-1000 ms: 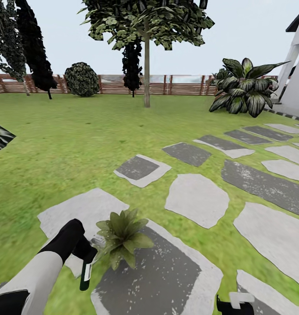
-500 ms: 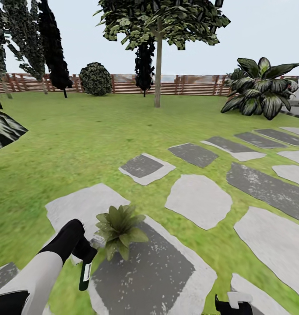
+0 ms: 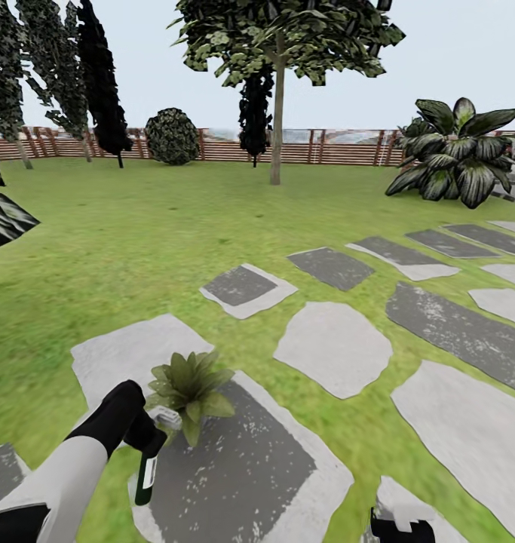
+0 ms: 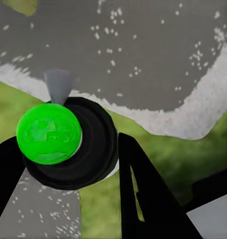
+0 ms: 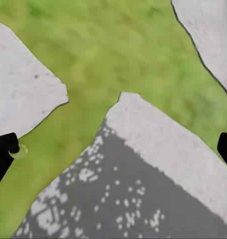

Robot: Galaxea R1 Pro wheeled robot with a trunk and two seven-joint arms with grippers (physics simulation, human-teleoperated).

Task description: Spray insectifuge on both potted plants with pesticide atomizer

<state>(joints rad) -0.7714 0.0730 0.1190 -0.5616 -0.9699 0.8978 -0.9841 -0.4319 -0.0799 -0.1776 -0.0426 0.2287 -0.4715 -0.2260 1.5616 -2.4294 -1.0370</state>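
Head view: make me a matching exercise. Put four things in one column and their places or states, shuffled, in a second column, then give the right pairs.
Things:
1. atomizer
2. potted plant
3. fence
4. right hand

Places or states:
A. along the far edge of the lawn
B. at the bottom edge of the view, holding nothing
C. on a stepping stone, just ahead of the left hand
D. gripped in the left hand, hanging bottom down

Pairs: 1-D, 2-C, 3-A, 4-B
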